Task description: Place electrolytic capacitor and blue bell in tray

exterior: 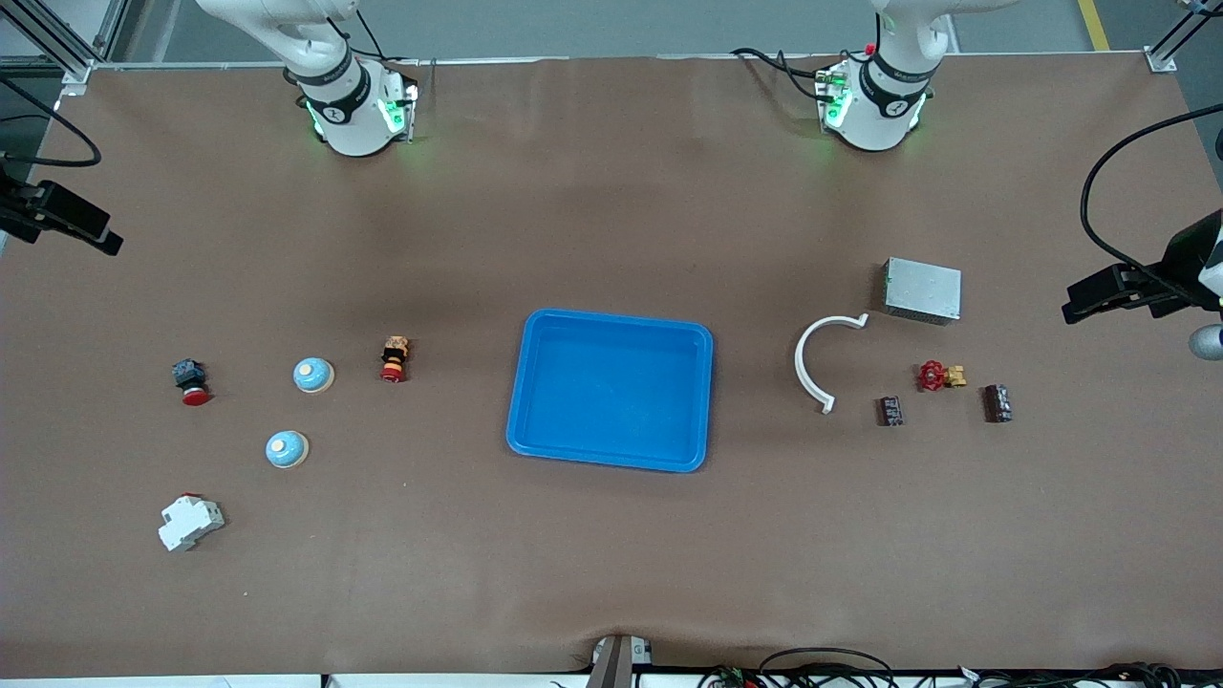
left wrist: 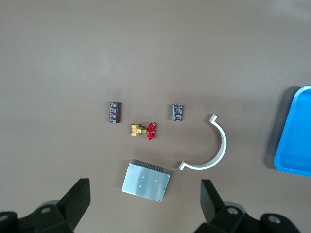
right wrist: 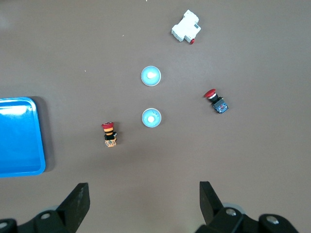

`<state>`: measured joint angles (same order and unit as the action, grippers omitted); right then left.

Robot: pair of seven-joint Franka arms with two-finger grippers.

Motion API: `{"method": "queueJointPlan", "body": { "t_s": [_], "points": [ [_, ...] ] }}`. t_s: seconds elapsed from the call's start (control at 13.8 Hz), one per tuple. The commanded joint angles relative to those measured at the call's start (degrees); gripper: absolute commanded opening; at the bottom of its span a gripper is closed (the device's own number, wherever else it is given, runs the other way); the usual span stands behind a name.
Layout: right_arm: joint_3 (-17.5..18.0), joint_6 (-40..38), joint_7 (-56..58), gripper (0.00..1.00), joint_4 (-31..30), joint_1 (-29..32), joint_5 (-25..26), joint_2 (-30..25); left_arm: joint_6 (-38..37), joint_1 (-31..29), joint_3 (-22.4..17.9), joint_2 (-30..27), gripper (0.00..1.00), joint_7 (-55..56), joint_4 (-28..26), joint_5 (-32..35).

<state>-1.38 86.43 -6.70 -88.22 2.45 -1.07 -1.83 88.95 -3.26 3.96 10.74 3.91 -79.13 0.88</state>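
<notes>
The bright blue tray lies empty mid-table; it also shows in the left wrist view and in the right wrist view. Two dark electrolytic capacitors lie toward the left arm's end, also seen in the left wrist view. Two blue bells sit toward the right arm's end, also seen in the right wrist view. My left gripper is open and empty, high over its end. My right gripper is open and empty, high over its end.
A grey metal box, a white curved clip and a red-handled brass valve lie near the capacitors. Two red-capped push buttons and a white breaker lie near the bells.
</notes>
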Motion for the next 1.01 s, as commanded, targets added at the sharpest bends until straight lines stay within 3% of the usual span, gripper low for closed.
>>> {"method": "queueJointPlan", "body": {
  "t_s": [0.0, 0.94],
  "points": [
    [0.24, 0.32, -0.42, 1.00, -0.29, 0.27, -0.60, -0.19, 0.08, -0.26, 0.00, -0.81, 1.00, -0.31, -0.06, -0.97],
    [0.15, 1.63, 0.28, 1.00, -1.08, 0.45, -0.78, 0.33, 1.40, -1.93, -0.88, 0.68, 1.00, -0.40, -0.24, -1.85]
  ]
}}
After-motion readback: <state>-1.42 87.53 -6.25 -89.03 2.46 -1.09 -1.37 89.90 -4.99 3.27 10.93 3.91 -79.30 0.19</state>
